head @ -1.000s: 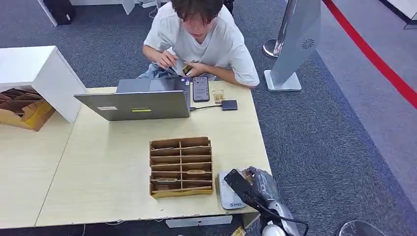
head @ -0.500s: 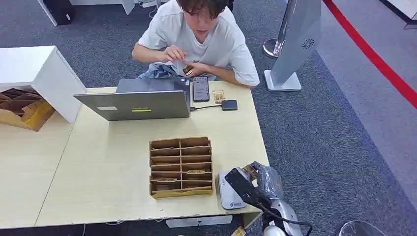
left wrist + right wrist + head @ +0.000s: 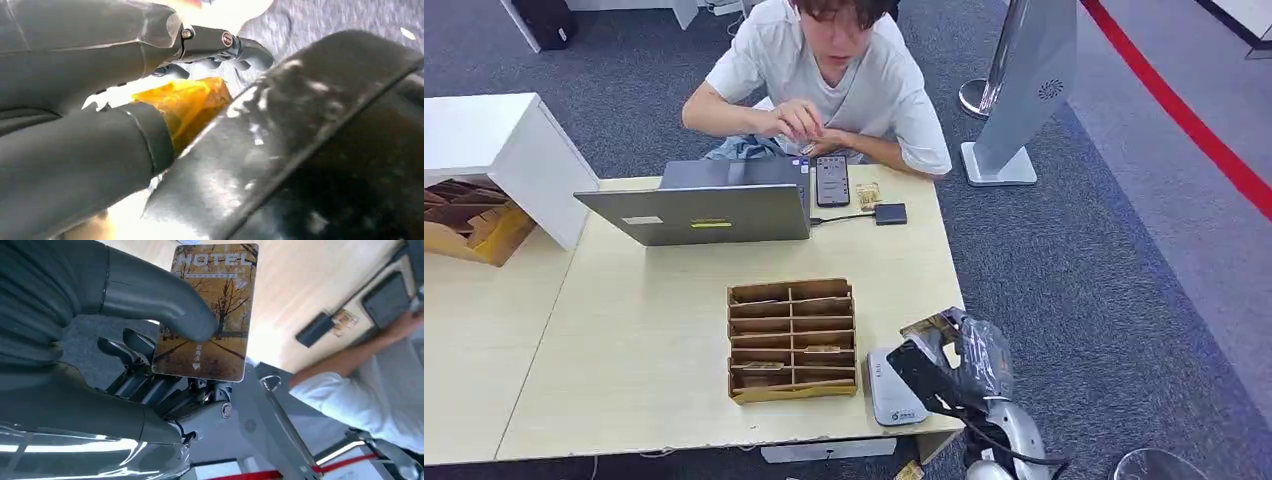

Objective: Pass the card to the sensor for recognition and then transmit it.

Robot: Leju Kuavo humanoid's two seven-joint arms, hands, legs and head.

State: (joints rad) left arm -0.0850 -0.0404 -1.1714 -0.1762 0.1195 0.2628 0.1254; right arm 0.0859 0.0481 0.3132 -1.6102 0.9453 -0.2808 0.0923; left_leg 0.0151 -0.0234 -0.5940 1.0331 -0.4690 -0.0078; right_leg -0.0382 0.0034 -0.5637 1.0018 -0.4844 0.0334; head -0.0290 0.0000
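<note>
A wooden organizer [image 3: 792, 340] sits mid-table, the white sensor [image 3: 888, 392] just beside it. Right hand [image 3: 951, 362] pinches the card [image 3: 208, 310] (a hotel card) over the table's edge; left hand [image 3: 100, 125] fingers: cannot tell.

The right hand [image 3: 949, 355] now sits higher and farther right, lifting the card [image 3: 929, 326] off the sensor [image 3: 890, 392]; the person's elbow has moved left.

The card [image 3: 210, 315] is printed in golden-brown with an autumn-tree scene and pale "HOTEL" lettering. The sensor [image 3: 891, 390] is coloured white-grey.
</note>
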